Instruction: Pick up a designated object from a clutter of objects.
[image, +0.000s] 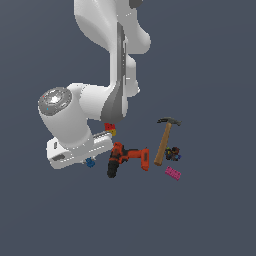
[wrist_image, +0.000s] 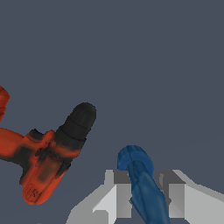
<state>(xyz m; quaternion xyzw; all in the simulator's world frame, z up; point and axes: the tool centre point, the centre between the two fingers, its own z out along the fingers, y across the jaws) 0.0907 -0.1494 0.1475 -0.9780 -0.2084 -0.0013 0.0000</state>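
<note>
The designated object, a tiny elongated blue object with a rounded, flared end, stands between my gripper (wrist_image: 145, 194) fingers, and both grey pads press against its sides. In the exterior view the blue object (image: 90, 162) peeks out just under the white hand (image: 75, 150), at the left end of the clutter. The gripper is shut on it. The orange-black drill (image: 127, 157) lies just to the exterior view's right of the hand; in the wrist view the drill (wrist_image: 52, 155) lies close beside the object. Whether the object is off the ground I cannot tell.
A red-and-yellow block (image: 110, 130) sits behind the drill, partly hidden by the arm. A wooden-handled hammer (image: 165, 140), a dark multicoloured piece (image: 174, 154) and a pink brick (image: 173, 173) lie further to the exterior view's right. The ground is plain dark grey.
</note>
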